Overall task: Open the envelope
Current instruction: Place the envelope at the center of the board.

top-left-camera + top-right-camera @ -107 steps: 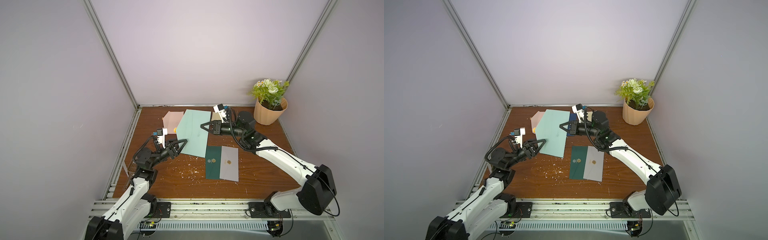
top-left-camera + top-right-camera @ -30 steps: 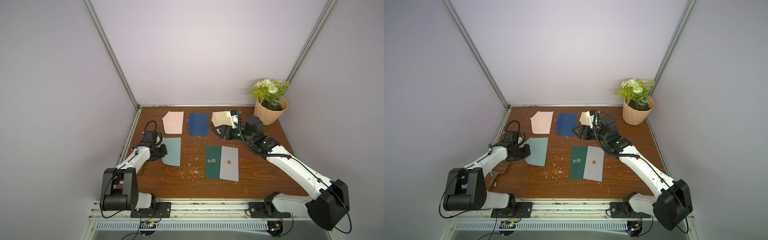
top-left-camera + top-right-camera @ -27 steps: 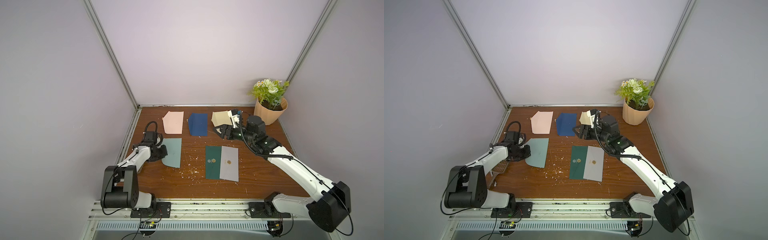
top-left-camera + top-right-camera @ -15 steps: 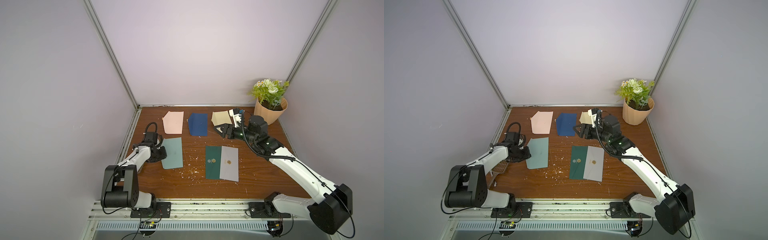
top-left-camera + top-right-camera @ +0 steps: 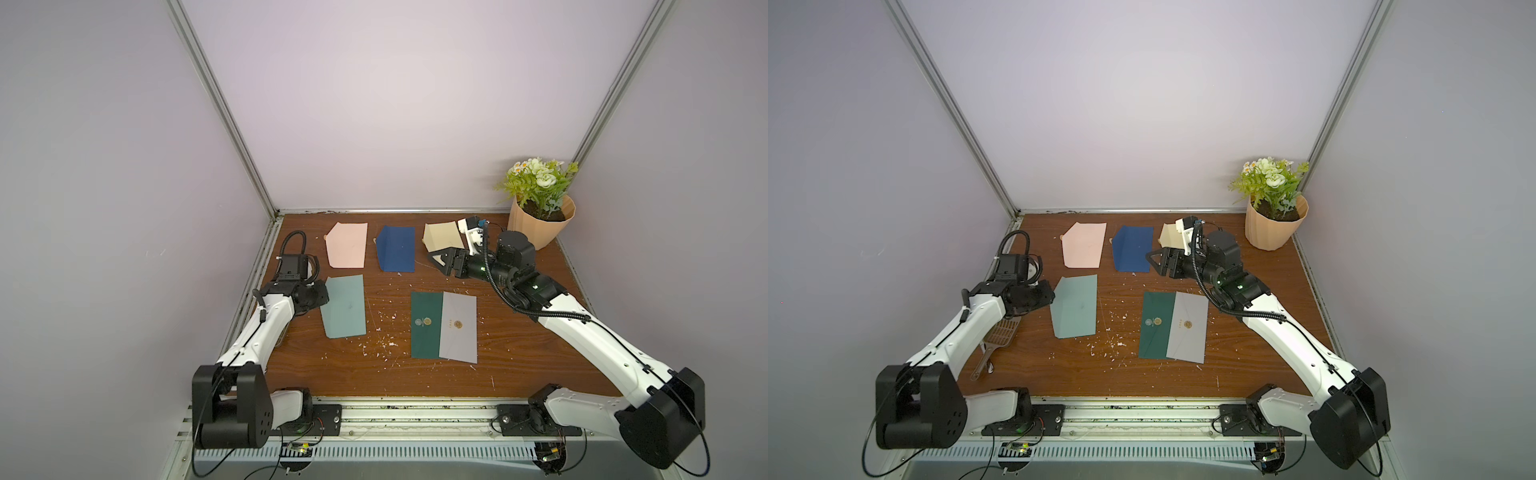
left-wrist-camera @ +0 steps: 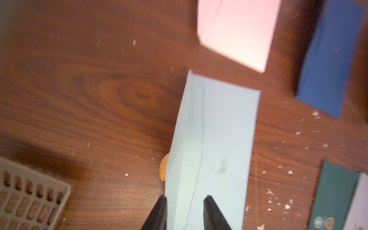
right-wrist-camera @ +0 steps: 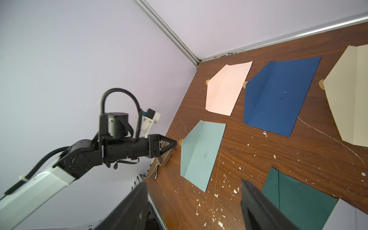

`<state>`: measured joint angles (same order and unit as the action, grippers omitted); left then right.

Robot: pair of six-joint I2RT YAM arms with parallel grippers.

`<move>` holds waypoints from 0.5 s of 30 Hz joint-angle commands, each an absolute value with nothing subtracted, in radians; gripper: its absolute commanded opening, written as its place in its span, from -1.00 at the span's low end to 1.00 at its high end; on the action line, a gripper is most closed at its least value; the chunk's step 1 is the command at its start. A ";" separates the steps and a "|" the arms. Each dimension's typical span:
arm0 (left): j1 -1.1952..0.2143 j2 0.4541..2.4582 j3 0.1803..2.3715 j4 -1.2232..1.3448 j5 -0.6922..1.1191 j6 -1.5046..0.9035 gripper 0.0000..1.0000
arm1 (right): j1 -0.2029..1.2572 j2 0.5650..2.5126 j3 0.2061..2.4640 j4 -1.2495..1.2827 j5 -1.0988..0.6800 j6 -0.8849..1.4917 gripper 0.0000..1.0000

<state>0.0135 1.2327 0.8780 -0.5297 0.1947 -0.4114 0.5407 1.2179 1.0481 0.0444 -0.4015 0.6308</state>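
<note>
Lying flat on the brown surface (image 5: 519, 365), the light green envelope (image 5: 344, 306) has its flap spread out.

The left hand (image 7: 173, 143) is low, just beside the tip of the flap, where an orange sticker (image 7: 180, 141) peeks out. Its two fingers are a little apart and hold nothing. The right hand (image 5: 1152, 259) hangs near the blue envelope (image 5: 397, 249), with its fingers wide apart and empty. A pink envelope (image 5: 348, 245) and a cream envelope (image 5: 442, 237) lie in the same back row as the blue one. Nearer the front, a dark green envelope (image 5: 426, 324) and a grey envelope (image 5: 459, 328) lie side by side, touching. Each has a small round gold mark, too small to read. White paper bits (image 5: 382, 341) dot the wood, and a flower pot (image 5: 540, 226) stands in the back corner.
</note>
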 commanded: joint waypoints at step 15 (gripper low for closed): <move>-0.295 1.366 0.686 -0.072 0.414 -0.685 -0.35 | 0.537 1.207 1.045 0.021 -0.368 0.635 0.54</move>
